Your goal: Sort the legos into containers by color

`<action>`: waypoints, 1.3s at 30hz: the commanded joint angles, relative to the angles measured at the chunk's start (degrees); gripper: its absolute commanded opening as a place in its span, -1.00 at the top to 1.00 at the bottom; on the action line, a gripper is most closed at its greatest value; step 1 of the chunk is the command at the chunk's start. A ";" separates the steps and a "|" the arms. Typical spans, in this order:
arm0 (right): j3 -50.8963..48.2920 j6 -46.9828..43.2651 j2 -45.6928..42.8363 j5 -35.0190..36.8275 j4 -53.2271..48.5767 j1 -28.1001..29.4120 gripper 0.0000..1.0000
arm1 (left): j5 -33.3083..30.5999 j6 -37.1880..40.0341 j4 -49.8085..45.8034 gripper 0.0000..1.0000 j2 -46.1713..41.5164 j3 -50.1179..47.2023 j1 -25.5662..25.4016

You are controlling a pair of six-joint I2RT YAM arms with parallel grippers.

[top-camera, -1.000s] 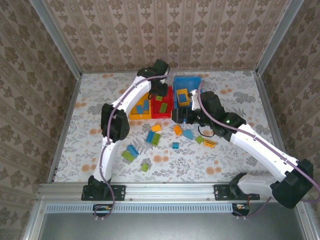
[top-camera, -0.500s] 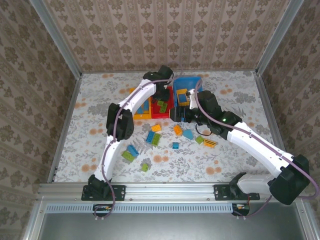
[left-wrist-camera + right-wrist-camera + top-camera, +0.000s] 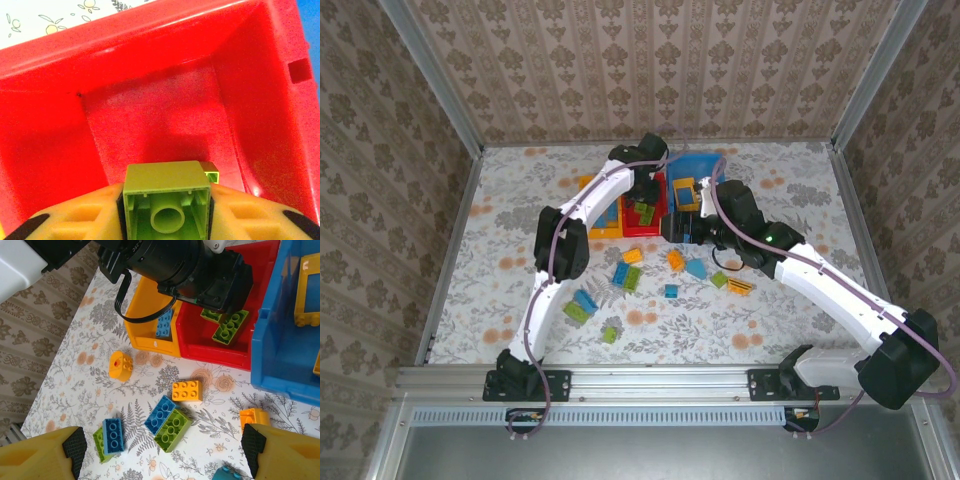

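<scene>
**A:** Left tool (image 3: 166,206) pinches a green brick (image 3: 166,186) directly over the red bin (image 3: 60,65). Greens belong there, so that looks like a drop.

**B:** Right tool (image 3: 162,447) hangs spread wide in front of the red bin, above loose bricks (image 3: 186,390) on the desk (image 3: 75,355), probably picking next.

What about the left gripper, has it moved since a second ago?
Yes. In the top view the left gripper, holding a green brick, has moved lower, still over the red bin.
</scene>
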 commanded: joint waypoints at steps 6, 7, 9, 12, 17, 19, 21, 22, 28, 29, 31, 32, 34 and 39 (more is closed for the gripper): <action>0.24 -0.87 -0.93 -0.76 -2.83 -0.25 -0.71 | -1.42 -0.34 -1.06 -0.03 -3.05 -0.32 -1.74; 0.03 -1.05 -1.23 -0.64 -2.93 -0.32 -0.71 | -1.71 -0.48 -1.32 -0.04 -3.49 -0.36 -2.01; -0.45 -1.49 -1.98 -0.39 -3.15 -0.35 -0.71 | -1.91 -1.36 -1.63 -0.04 -4.89 -1.17 -2.28; -1.22 -1.90 -3.27 0.20 -3.29 -0.51 -0.71 | -1.99 -3.28 0.48 -0.03 -9.08 -5.30 -2.59; -1.97 -3.52 -4.85 1.17 -4.23 -0.87 -0.71 | -3.43 -6.89 3.80 -0.02 -17.90 -12.78 -2.68; -1.88 -4.75 -4.95 1.30 -4.92 -0.87 -0.70 | -4.21 -8.64 4.90 -0.02 -22.01 -16.78 -2.52; -1.88 -6.49 -4.95 1.09 -5.39 -0.80 -0.70 | -4.00 -11.63 6.15 -0.02 -26.79 -22.48 -1.89; -1.88 -7.71 -4.95 0.89 -5.47 -0.63 -0.69 | -3.29 -13.64 7.09 -0.02 -29.98 -26.61 -1.44; -2.36 -18.31 -2.93 1.17 -3.78 4.50 -0.69 | 1.67 -25.60 8.24 -0.08 -50.94 -53.27 1.96; -2.65 -19.81 -2.01 0.81 -2.74 5.93 -0.69 | 2.69 -27.31 7.29 -0.10 -54.14 -57.30 2.43; -3.38 -21.72 -0.01 0.45 -0.54 8.68 -0.69 | 5.01 -30.42 5.30 -0.15 -59.19 -64.03 3.17; -3.96 -22.13 1.24 -0.48 1.08 9.82 -0.69 | 6.19 -32.16 4.22 -0.19 -61.64 -67.32 3.58; -4.83 -22.14 3.40 -1.41 4.24 11.97 -0.69 | 8.40 -35.04 3.42 -0.27 -65.28 -73.07 4.34; -4.51 -19.83 9.93 -4.63 8.44 15.33 -0.69 | 14.37 -41.52 6.82 -0.36 -69.34 -84.12 6.19</action>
